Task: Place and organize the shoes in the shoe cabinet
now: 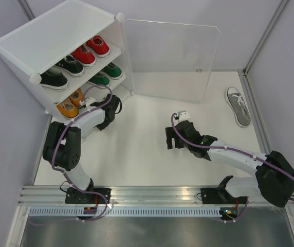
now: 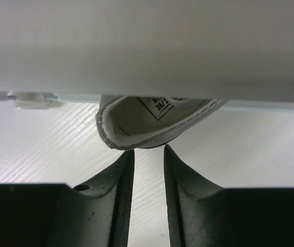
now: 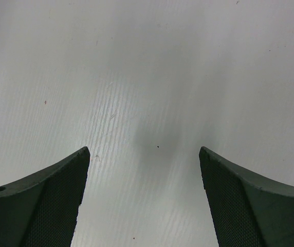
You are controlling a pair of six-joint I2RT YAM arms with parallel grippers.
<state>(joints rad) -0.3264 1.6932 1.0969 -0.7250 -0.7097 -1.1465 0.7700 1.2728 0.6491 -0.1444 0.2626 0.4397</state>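
The shoe cabinet [image 1: 59, 36] stands at the back left with its door [image 1: 172, 56] swung open. Red shoes [image 1: 90, 51] and black shoes [image 1: 62, 72] sit on its upper tiers, green shoes [image 1: 106, 74] below, orange shoes [image 1: 71, 103] beside the green ones. My left gripper [image 1: 113, 105] is at the bottom tier's mouth. In the left wrist view its fingertips [image 2: 148, 149] stand a narrow gap apart with nothing between them, just short of the heel of a grey shoe [image 2: 147, 121] lying under the shelf. Another grey shoe [image 1: 238, 105] lies at the far right. My right gripper [image 1: 171, 139] hovers open over bare table [image 3: 144, 149].
The clear door panel juts out over the table's back middle. A white shelf edge [image 2: 147, 46] fills the upper part of the left wrist view. Grey walls close in on the left and right, and a metal rail [image 1: 152, 195] runs along the near edge.
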